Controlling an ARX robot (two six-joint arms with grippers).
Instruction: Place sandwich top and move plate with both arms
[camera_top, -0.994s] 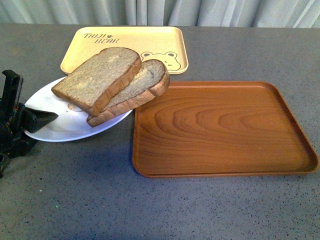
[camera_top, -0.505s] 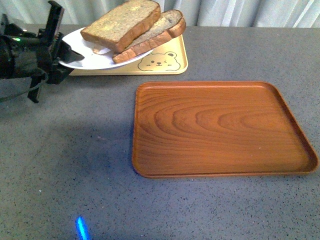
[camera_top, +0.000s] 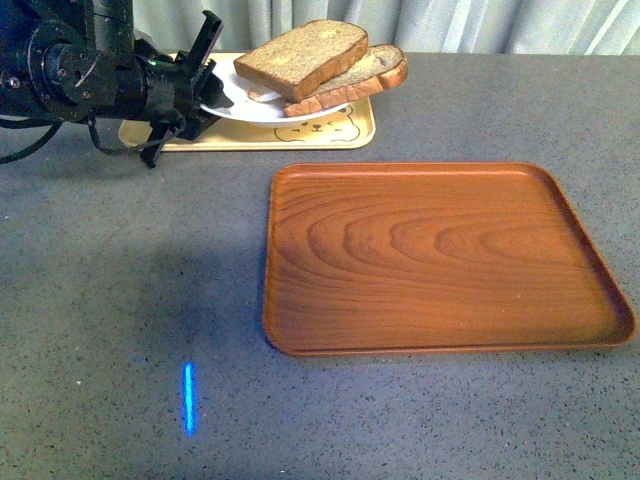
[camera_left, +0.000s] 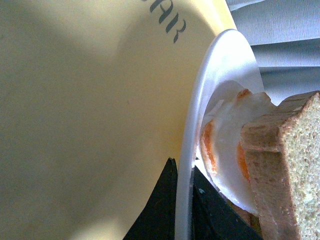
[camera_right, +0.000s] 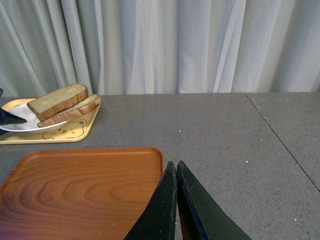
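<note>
The white plate (camera_top: 232, 103) is pinched at its rim by my left gripper (camera_top: 207, 88), which holds it above the yellow bear-print tray (camera_top: 330, 133) at the back left. On the plate the sandwich top (camera_top: 305, 50) lies askew over a second bread slice (camera_top: 375, 68). In the left wrist view, black jaws of the left gripper (camera_left: 183, 172) clamp the plate's rim (camera_left: 200, 115), with white and orange filling (camera_left: 225, 150) under the sandwich top (camera_left: 295, 165). My right gripper (camera_right: 175, 167) is shut and empty, off the near right side of the wooden tray (camera_right: 75, 190).
The brown wooden tray (camera_top: 430, 255) lies empty at the centre right of the grey table. A blue light streak (camera_top: 188, 398) shows on the table at the front left. Curtains hang behind the table. In the right wrist view the plate (camera_right: 17, 124) is far off.
My left gripper has carried the plate with the sandwich from the front left up, back and to the right, over the yellow tray. The blue streak has shifted slightly.
</note>
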